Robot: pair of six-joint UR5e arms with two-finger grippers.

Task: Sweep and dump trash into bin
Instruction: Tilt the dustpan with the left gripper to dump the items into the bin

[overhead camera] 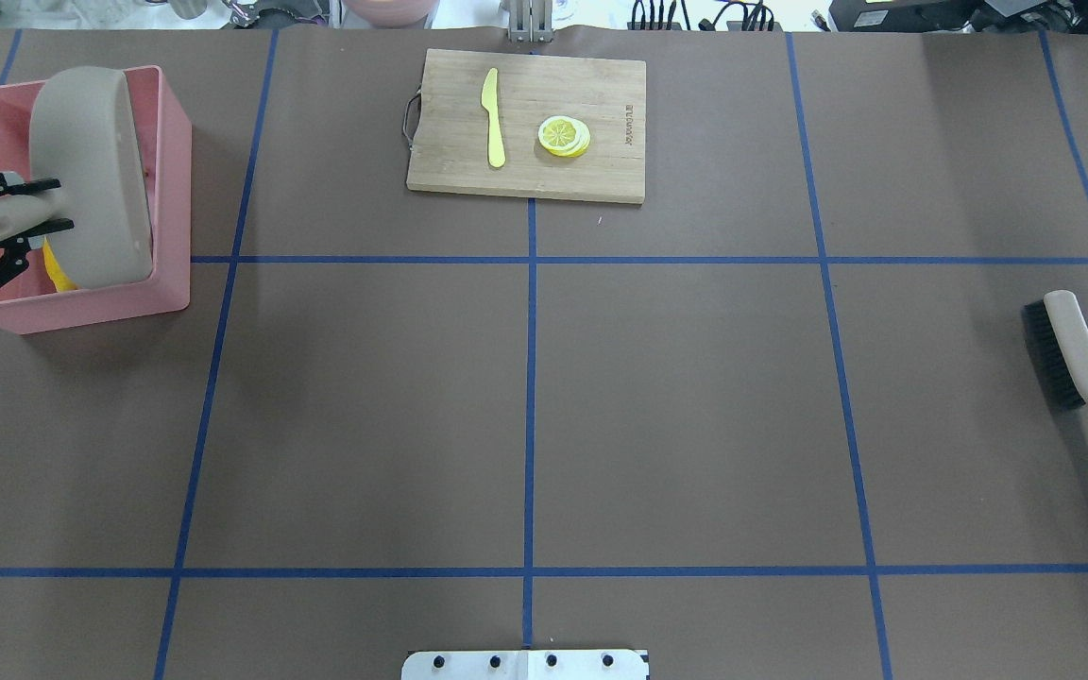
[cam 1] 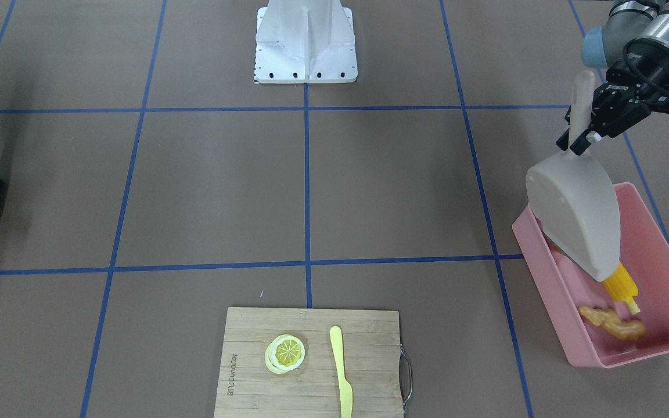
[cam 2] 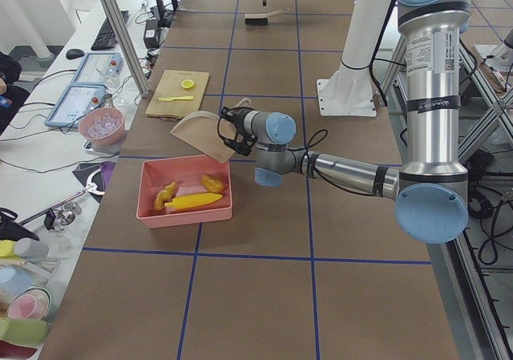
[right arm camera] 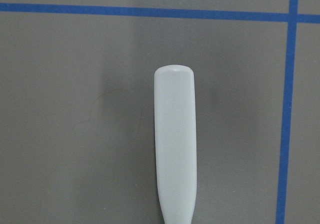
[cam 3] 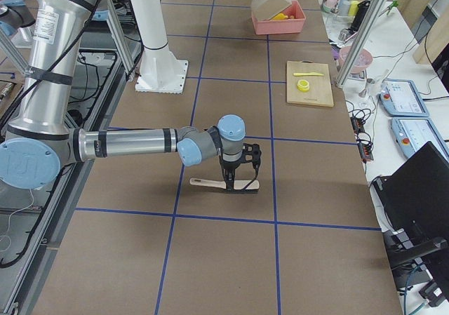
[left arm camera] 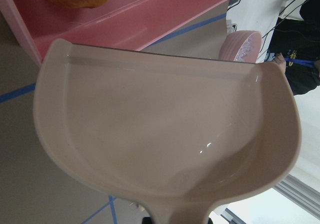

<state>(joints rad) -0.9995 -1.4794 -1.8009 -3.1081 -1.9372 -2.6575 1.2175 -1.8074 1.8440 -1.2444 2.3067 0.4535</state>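
Note:
My left gripper [cam 1: 581, 136] is shut on the handle of the beige dustpan [cam 1: 575, 215] and holds it tipped, mouth down, over the pink bin [cam 1: 596, 354]. The yellow corn cob [cam 1: 621, 284] and the tan ginger root [cam 1: 613, 324] lie in the bin below the pan's lip. The exterior left view shows the brown potato [cam 2: 212, 184] in the bin too. The left wrist view shows the dustpan's inside [left arm camera: 165, 134] empty. My right gripper [cam 3: 235, 177] is above the brush [overhead camera: 1073, 359] at the table's right edge, open over its handle [right arm camera: 174, 134].
A wooden cutting board [overhead camera: 525, 179] at the far middle carries a yellow lemon slice [overhead camera: 564, 135] and a yellow plastic knife [overhead camera: 493, 118]. The robot's white base [cam 1: 305, 40] stands at the near middle. The bin sits at the table's far left corner.

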